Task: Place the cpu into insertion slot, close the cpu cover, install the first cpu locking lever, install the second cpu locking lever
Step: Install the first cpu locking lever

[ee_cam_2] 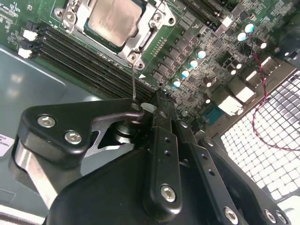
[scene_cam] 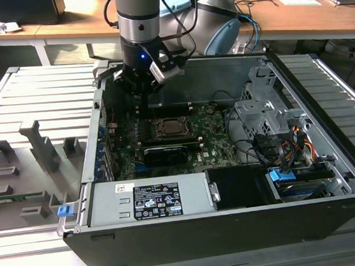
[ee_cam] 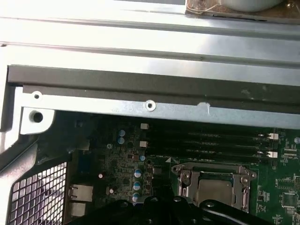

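Ribbed grey metal tabletop [scene_cam: 18, 97] bears the open computer case [scene_cam: 231, 229], where the silvery square cpu [ee_cam_2: 112, 21] lies in its insertion slot [ee_cam_2: 70, 18] while the black gripper [ee_cam_2: 143, 107], jaws seemingly clenched at the thin steel lever [ee_cam_2: 133, 79], may slip off it.

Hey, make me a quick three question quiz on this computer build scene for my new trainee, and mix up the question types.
1. True or false: the cpu lies in the insertion slot, silvery face up.
2. The thin locking lever nearest the gripper is: A) folded flat and latched; B) raised, its free end at the gripper; C) lying outside the case.
3. Fill in: the long black memory slots have ___ clips at their ends.
Key: 1 true; 2 B; 3 white.
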Robot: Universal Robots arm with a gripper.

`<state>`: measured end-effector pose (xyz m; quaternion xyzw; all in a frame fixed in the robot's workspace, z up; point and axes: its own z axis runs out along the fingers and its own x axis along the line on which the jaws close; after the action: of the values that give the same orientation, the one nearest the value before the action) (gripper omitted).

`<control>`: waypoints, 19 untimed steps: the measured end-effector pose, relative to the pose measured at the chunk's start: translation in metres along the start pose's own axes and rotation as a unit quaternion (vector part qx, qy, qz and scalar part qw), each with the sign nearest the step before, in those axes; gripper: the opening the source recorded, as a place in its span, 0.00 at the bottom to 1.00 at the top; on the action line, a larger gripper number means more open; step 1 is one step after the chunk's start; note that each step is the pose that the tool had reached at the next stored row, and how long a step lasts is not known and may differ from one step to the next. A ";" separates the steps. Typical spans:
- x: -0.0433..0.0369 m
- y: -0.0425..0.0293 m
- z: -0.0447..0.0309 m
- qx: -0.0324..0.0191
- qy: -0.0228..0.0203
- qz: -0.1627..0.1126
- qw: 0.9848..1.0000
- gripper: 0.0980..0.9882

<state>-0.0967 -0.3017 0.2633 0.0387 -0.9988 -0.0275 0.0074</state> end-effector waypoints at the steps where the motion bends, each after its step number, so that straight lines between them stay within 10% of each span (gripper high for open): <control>1: -0.0001 0.0013 0.0005 0.000 0.000 0.000 1.000 0.01; 19: -0.0092 0.0112 0.0030 0.000 0.000 0.000 1.000 0.01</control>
<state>-0.0885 -0.2896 0.2608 0.0387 -0.9988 -0.0275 0.0074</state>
